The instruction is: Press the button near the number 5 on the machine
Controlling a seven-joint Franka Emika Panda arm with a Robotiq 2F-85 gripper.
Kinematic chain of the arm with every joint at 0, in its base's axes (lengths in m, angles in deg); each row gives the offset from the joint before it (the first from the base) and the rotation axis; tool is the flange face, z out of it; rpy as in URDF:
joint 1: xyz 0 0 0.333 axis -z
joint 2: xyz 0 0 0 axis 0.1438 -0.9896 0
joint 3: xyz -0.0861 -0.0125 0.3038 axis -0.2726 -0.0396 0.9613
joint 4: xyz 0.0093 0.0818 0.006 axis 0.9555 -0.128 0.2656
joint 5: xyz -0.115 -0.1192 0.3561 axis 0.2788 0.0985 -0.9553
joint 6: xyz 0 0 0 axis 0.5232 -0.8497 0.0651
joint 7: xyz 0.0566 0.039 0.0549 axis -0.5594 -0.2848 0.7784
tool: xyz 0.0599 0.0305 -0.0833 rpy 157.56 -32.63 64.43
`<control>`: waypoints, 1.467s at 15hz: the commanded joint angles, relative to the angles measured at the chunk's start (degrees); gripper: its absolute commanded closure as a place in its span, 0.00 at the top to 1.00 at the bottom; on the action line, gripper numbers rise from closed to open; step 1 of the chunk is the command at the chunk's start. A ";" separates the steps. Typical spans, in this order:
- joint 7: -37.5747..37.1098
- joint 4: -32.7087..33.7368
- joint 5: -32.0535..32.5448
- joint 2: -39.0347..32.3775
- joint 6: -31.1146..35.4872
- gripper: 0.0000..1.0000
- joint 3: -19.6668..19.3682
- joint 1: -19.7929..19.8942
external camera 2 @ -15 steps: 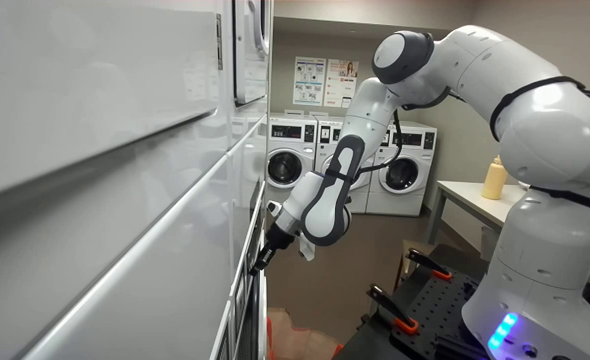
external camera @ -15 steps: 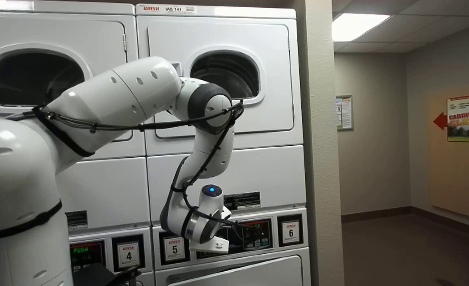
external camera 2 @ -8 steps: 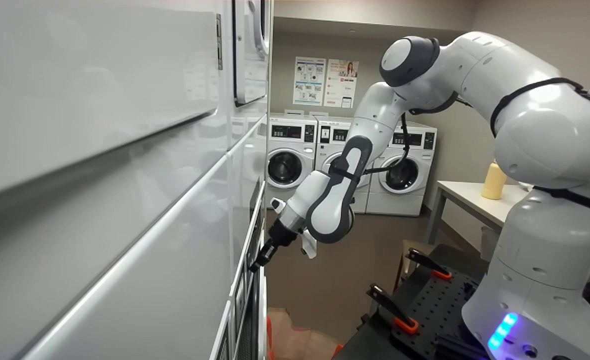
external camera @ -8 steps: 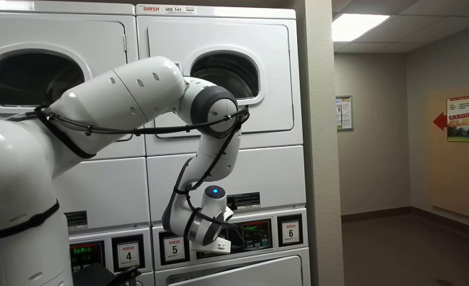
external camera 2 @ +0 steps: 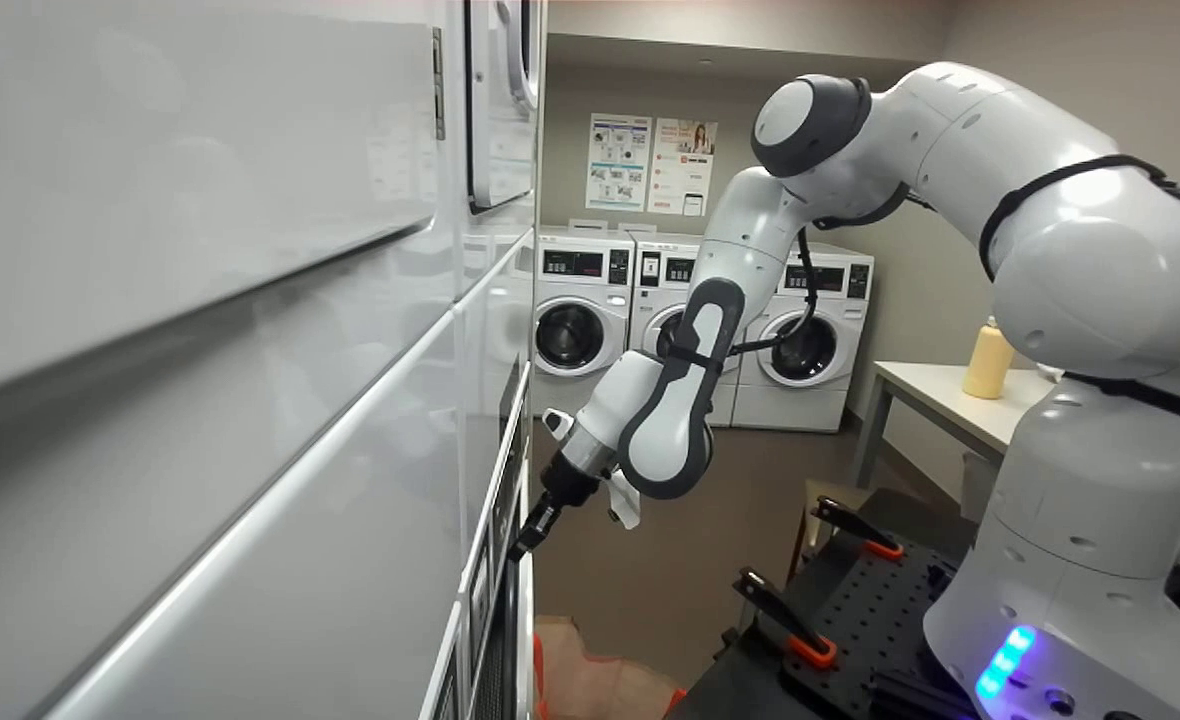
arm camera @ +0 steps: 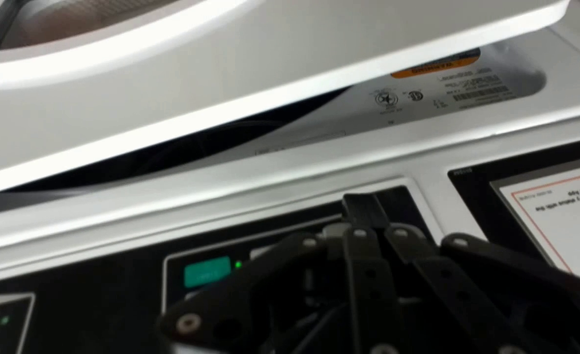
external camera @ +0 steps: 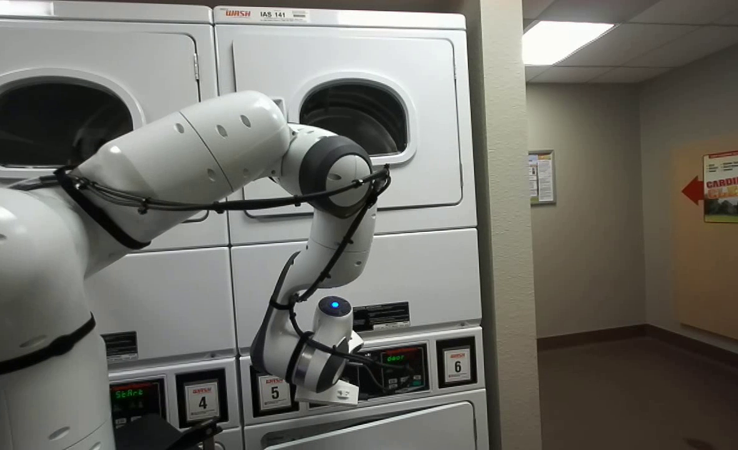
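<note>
Machine (external camera: 428, 269), two doors (external camera: 431, 181), two number tags (external camera: 457, 365), one lit display (external camera: 396, 359), one clenched pincer (arm camera: 367, 211) close in front

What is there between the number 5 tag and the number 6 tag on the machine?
An exterior view shows the dark control panel there, with its green-lit display; the arm hides part of it.
</note>
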 commanded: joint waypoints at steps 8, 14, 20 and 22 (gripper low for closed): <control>-4.92 -8.25 -11.14 9.42 -0.10 0.00 -9.81 -12.78; -4.00 -0.70 -9.36 6.25 0.07 0.00 -5.16 -10.25; -4.01 2.18 -8.55 4.12 0.53 0.00 -3.86 -10.34; -3.94 2.02 -8.42 3.77 0.53 0.00 -3.84 -10.16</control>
